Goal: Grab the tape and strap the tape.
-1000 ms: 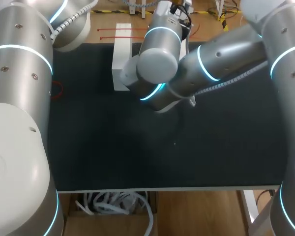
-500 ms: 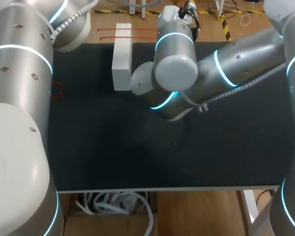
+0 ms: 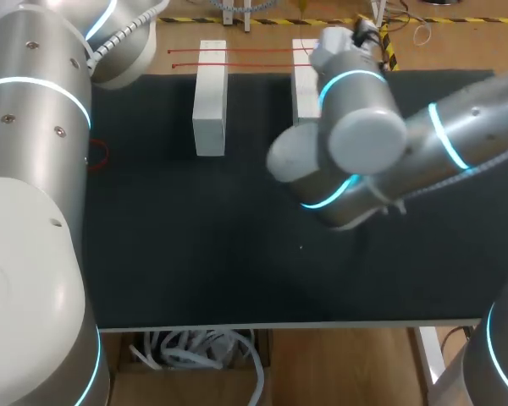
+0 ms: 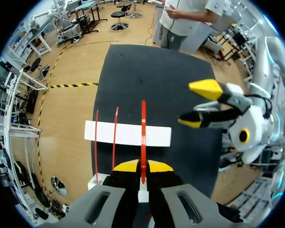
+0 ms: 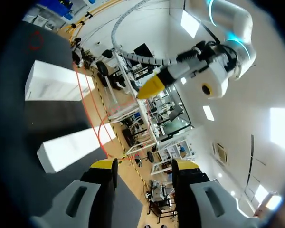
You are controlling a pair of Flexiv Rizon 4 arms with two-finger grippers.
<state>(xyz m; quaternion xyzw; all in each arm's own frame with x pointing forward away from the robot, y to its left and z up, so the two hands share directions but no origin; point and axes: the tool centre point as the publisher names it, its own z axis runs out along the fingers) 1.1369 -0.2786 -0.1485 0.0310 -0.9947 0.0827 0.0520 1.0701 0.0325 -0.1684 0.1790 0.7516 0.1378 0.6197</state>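
Thin red tape (image 4: 143, 128) runs from between my left gripper's (image 4: 142, 166) fingers out over a white block (image 4: 128, 134); the gripper is shut on it. Two more red strands (image 4: 116, 128) lie across the same block. In the head view the red tape (image 3: 245, 51) spans two white blocks (image 3: 210, 97) (image 3: 305, 85) at the mat's far edge. My right gripper (image 5: 145, 166) hovers open and empty, beside the left one; it shows in the left wrist view (image 4: 202, 105). Both white blocks (image 5: 61, 80) (image 5: 71, 149) and the red tape (image 5: 88, 111) lie ahead of it.
A black mat (image 3: 237, 245) covers the table. A small red ring (image 3: 97, 155) lies at its left edge. My right arm's wrist (image 3: 347, 144) hangs over the mat's middle right, and my left arm (image 3: 34, 169) fills the left side.
My right arm has swung to the right, uncovering the second white block. Its fingers have spread slightly. The left gripper keeps its hold on the red tape.
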